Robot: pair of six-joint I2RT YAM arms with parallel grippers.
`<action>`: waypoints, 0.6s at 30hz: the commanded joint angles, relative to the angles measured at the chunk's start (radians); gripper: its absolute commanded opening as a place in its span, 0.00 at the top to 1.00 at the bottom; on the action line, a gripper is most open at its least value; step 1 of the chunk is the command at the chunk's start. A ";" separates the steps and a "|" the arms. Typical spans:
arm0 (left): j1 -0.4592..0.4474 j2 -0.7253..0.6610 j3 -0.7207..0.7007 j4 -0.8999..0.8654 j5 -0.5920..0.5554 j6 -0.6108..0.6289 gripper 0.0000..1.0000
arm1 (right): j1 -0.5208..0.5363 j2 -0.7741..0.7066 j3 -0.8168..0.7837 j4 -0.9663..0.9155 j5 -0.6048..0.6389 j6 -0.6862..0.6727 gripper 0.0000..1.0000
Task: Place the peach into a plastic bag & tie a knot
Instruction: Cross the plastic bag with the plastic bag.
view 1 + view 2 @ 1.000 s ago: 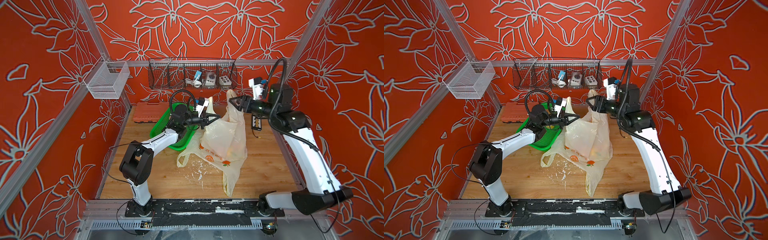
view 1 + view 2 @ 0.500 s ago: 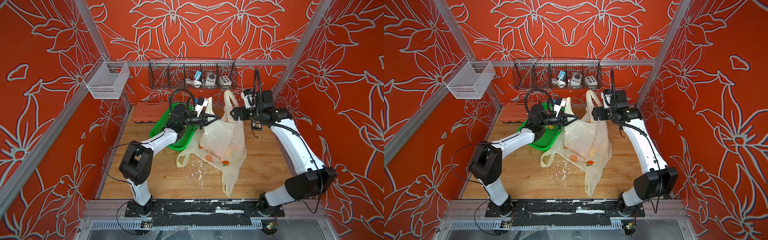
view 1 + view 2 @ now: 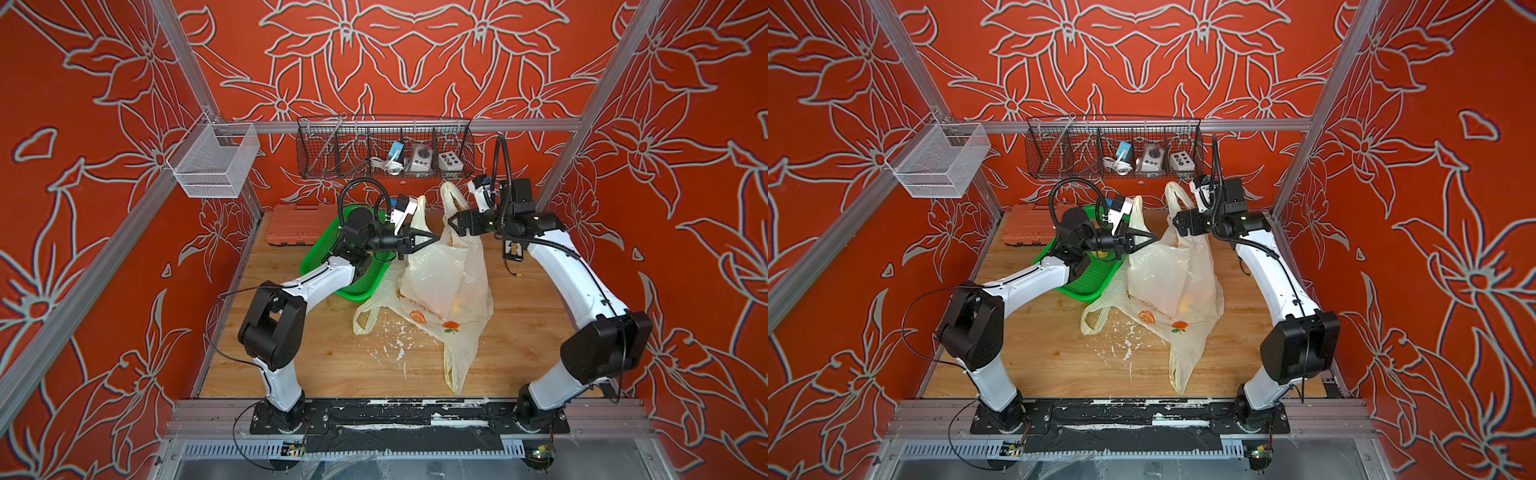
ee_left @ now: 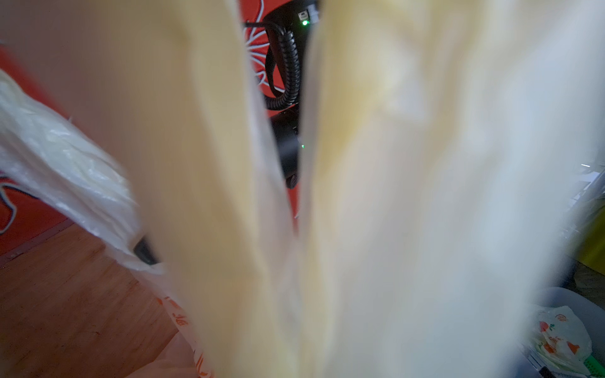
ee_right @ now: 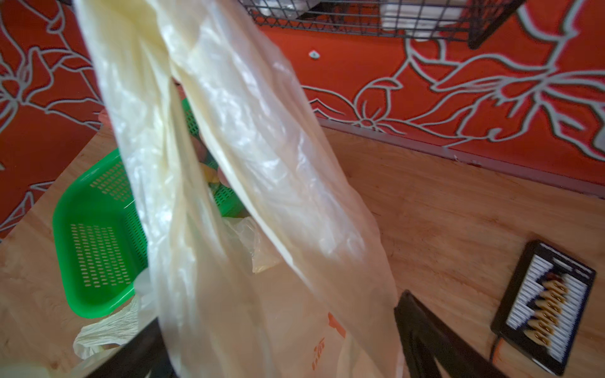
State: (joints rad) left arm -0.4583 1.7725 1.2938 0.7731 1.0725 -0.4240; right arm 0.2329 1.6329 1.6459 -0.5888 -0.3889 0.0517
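A pale yellow plastic bag [image 3: 446, 270] [image 3: 1167, 270] stands lifted at the middle of the table. A yellowish-orange blur low inside it looks like the peach [image 3: 461, 305] [image 3: 1187, 307]. My left gripper [image 3: 434, 237] [image 3: 1154, 237] is shut on the bag's left handle. That handle's plastic [image 4: 425, 196] fills the left wrist view and hides the jaws. My right gripper [image 3: 455, 222] [image 3: 1177, 222] [image 5: 281, 340] is open, with its fingers [image 5: 422, 327] either side of the right handle [image 3: 451, 199], which stands upright.
A second bag with orange prints [image 3: 419, 322] lies flat under the lifted one. A green basket [image 3: 320, 266] [image 5: 98, 235] sits under my left arm, with an orange case [image 3: 293, 224] behind it. A small black device [image 3: 513, 251] [image 5: 543, 307] lies at the right. A wire rack [image 3: 384, 153] hangs at the back.
My right arm has folded down, its elbow moving away from the front, and its open gripper has sunk a little along the right handle. The left arm has kept its grip and place.
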 commanded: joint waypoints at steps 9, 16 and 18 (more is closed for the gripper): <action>-0.002 0.006 0.018 0.073 0.040 -0.037 1.00 | -0.057 0.110 0.012 0.134 -0.202 -0.020 0.45; 0.003 -0.013 0.004 0.032 0.020 -0.039 1.00 | -0.058 0.052 -0.082 0.237 -0.235 0.032 0.95; 0.014 -0.036 0.021 -0.090 -0.023 -0.041 1.00 | -0.058 -0.010 -0.134 0.266 -0.218 0.048 1.00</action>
State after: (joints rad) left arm -0.4564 1.7718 1.2938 0.7727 1.0779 -0.4522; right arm 0.1734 1.7130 1.5578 -0.3923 -0.5877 0.0799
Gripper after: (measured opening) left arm 0.047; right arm 0.053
